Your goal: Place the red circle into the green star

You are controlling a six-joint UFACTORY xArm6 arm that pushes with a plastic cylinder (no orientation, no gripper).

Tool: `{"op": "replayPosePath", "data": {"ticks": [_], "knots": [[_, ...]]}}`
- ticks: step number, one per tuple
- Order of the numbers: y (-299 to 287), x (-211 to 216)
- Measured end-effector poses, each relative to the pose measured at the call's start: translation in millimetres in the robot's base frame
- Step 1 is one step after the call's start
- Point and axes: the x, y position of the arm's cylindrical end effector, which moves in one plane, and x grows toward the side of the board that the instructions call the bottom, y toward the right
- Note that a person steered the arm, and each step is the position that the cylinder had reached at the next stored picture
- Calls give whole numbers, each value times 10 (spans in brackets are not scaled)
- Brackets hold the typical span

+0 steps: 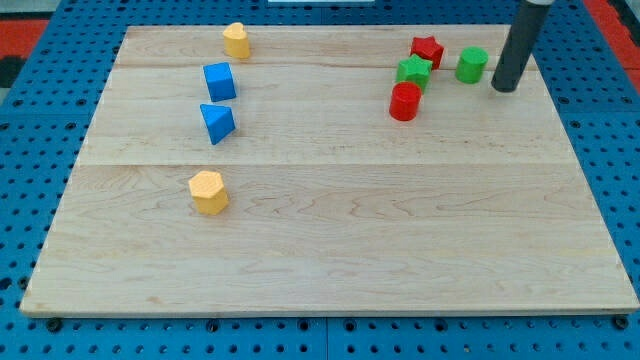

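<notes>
The red circle block [405,102] stands at the board's upper right, touching the lower left of the green star block [413,71]. A red star block [427,50] sits just above the green star. A green circle block [472,65] stands to their right. My tip [503,88] rests on the board right of the green circle, about a hundred pixels right of the red circle and touching no block.
A yellow block [237,40] sits near the top edge at left. A blue cube [220,81] and a blue triangle [217,122] lie below it. A yellow hexagon [208,192] lies at middle left. The wooden board [330,250] rests on a blue pegboard.
</notes>
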Motion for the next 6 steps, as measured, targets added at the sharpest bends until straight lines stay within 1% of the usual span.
{"op": "replayPosePath", "data": {"ticks": [1, 2, 3, 4, 5, 6], "knots": [[-203, 335], [-484, 495], [-916, 437], [-1127, 181], [-1171, 100], [-1170, 271]]}}
